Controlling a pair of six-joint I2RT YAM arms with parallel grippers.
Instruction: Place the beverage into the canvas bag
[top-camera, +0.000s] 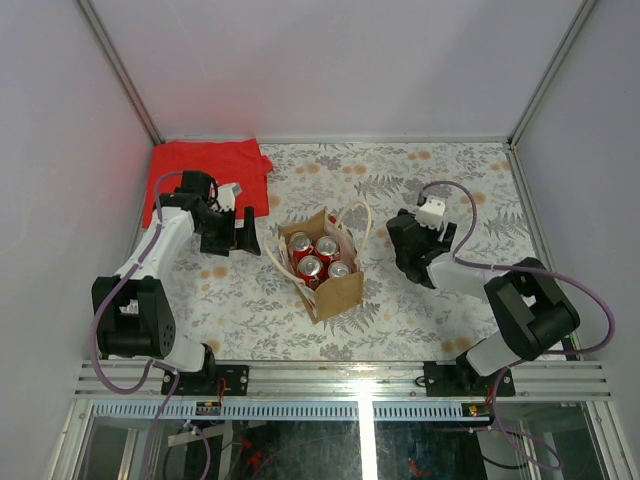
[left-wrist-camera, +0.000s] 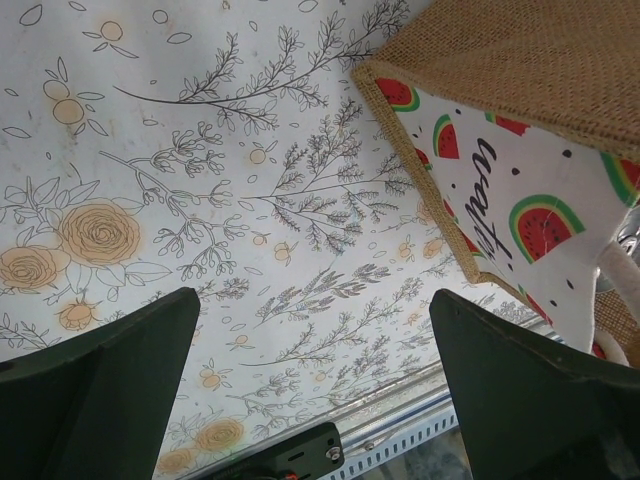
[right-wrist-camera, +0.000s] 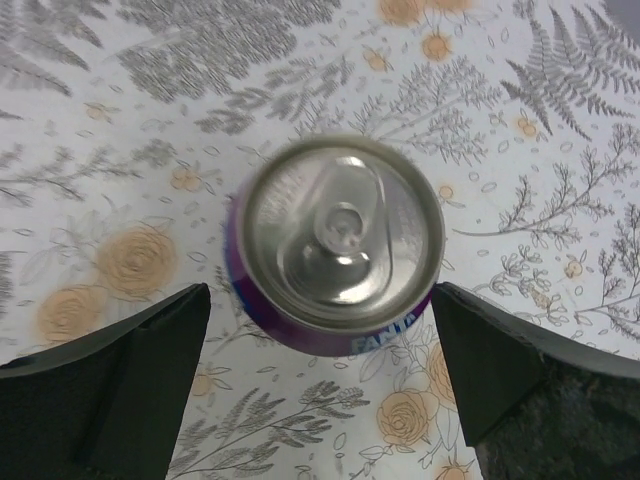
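A purple Fanta can (right-wrist-camera: 335, 235), the beverage, stands upright on the flowered table, seen from straight above in the right wrist view. My right gripper (right-wrist-camera: 320, 290) hangs over it, open, one finger on each side and neither touching the can. From the top camera the right gripper (top-camera: 405, 248) hides the can. The tan canvas bag (top-camera: 338, 292) stands in the middle of the table with several red cans (top-camera: 312, 256) inside. My left gripper (top-camera: 238, 232) is open and empty just left of the bag, whose burlap wall (left-wrist-camera: 520, 60) shows in its wrist view, with the left gripper (left-wrist-camera: 315, 295) over the tablecloth.
A folded red cloth (top-camera: 205, 170) lies at the back left behind the left arm. The bag's cream handles (top-camera: 358, 215) loop up above its rim. A metal rail (top-camera: 350, 375) runs along the near edge, and walls close in the back and sides.
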